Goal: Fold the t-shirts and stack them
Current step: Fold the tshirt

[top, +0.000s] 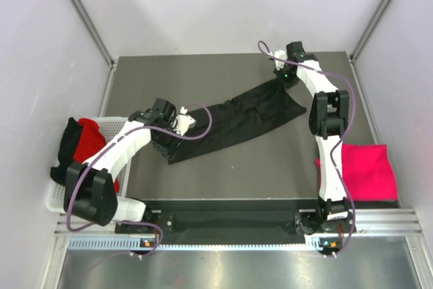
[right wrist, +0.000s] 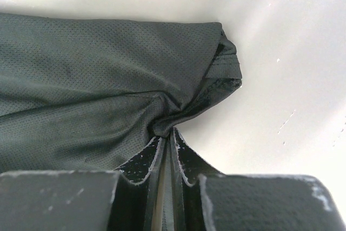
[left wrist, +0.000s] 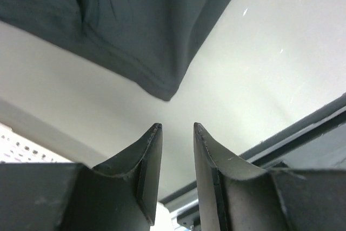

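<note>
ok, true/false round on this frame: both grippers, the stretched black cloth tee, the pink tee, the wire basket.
1. The right gripper is shut on the long black cloth t-shirt. True.
2. The left gripper grips that shirt too. False: its jaws stand open, the shirt's corner free ahead of them.
3. The folded bright pink t-shirt sits in the white wire basket. False: it lies on the dark table by the right arm.
4. Red cloth lies in the basket. True.
</note>
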Available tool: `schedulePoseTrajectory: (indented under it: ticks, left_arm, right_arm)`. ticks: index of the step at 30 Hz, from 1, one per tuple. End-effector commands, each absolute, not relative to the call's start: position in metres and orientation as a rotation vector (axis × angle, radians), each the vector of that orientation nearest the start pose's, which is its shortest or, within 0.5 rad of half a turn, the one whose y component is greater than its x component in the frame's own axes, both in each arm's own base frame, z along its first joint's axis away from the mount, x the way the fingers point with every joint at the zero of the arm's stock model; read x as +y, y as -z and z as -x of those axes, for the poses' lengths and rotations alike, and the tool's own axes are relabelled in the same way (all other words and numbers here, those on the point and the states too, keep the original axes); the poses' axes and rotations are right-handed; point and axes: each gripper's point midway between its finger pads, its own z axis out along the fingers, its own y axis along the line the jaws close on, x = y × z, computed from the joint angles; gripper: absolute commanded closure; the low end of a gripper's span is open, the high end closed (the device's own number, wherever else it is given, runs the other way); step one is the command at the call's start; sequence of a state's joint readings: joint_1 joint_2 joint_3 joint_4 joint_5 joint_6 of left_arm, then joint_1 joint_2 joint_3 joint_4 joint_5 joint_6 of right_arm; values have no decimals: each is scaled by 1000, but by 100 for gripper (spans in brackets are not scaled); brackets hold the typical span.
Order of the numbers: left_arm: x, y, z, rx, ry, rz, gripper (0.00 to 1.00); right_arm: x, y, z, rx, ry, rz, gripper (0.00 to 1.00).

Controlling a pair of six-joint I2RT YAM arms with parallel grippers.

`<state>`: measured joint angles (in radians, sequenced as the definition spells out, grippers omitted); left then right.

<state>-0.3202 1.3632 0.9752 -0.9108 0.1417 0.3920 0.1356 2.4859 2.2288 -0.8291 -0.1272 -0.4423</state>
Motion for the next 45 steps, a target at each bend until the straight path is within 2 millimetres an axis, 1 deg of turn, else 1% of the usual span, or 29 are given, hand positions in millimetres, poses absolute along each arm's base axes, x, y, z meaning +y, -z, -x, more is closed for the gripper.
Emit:
schedulePoseTrajectory:
  ticks: [1,5,7,8,14,15,17,19,22,25,26,28,29,30,31,32,33,34,35,36,38,39,41,42,43,44,45]
  left_arm:
    - [-80,-93,-230,2626,154,-1033,65]
    - [-84,-82,-227,2662,185,-1033,64]
    - [-84,-72,-226,2693,188,-1037,64]
    - [-85,-68,-229,2692,190,-1037,64]
    - [-86,-43,-231,2756,186,-1053,63]
    - [-86,-42,-238,2738,168,-1042,63]
    - [-83,-36,-243,2745,126,-1047,63]
    - [-82,-34,-250,2742,104,-1046,63]
    - [-83,-28,-254,2751,96,-1053,63]
    - [-82,-21,-253,2777,96,-1063,63]
    - [-81,-17,-249,2803,108,-1063,66]
    - [-83,-15,-244,2821,128,-1067,72]
    - [-84,-15,-242,2827,141,-1072,90]
    - [-86,-16,-239,2830,158,-1071,97]
    - [-88,-16,-237,2829,168,-1081,100]
    - [-88,-18,-233,2835,174,-1090,100]
    - [-90,-20,-231,2835,177,-1100,100]
    - [-94,-21,-228,2834,184,-1124,100]
    - [-96,-23,-226,2837,190,-1140,100]
    - [-101,-26,-219,2842,204,-1181,100]
    - [-108,-28,-210,2859,235,-1226,100]
    - [-114,-30,-204,2863,250,-1269,100]
    - [-123,-31,-195,2862,299,-1326,100]
    - [-128,-32,-192,2849,321,-1364,100]
    - [-137,-34,-182,2834,371,-1424,100]
    - [-140,-33,-179,2825,379,-1463,100]
    - [-148,-33,-173,2803,390,-1527,100]
  right_arm:
    - [85,-38,-552,2519,-62,791,92]
    - [84,-43,-549,2515,-57,791,92]
    - [84,-46,-550,2507,-53,792,92]
    - [83,-45,-550,2510,-51,789,92]
    - [84,-36,-550,2523,-57,796,92]
    - [83,-35,-550,2527,-59,792,92]
    - [85,-34,-551,2526,-67,797,92]
    - [85,-32,-550,2531,-75,794,92]
    - [86,-33,-551,2526,-78,798,92]
    - [87,-32,-550,2528,-83,799,92]
    - [86,-34,-552,2524,-81,798,92]
    - [87,-34,-555,2518,-79,797,91]
    - [87,-34,-557,2515,-73,799,92]
    - [86,-28,-558,2523,-72,800,92]
    - [87,-31,-564,2508,-66,794,92]
    - [87,-31,-568,2501,-61,792,92]
    - [88,-19,-568,2523,-68,797,92]
    - [91,-28,-578,2491,-61,790,91]
    - [93,-28,-582,2479,-60,791,91]
    - [100,-29,-589,2450,-52,797,91]
    - [109,-33,-597,2409,-26,805,89]
    - [114,-37,-604,2374,-17,805,88]
    - [125,-41,-608,2341,-17,810,87]
    - [131,-45,-614,2309,-15,809,87]
    - [135,-48,-617,2291,-14,809,87]
    - [142,-50,-619,2273,-17,815,88]
    - [147,-54,-624,2242,-12,812,88]
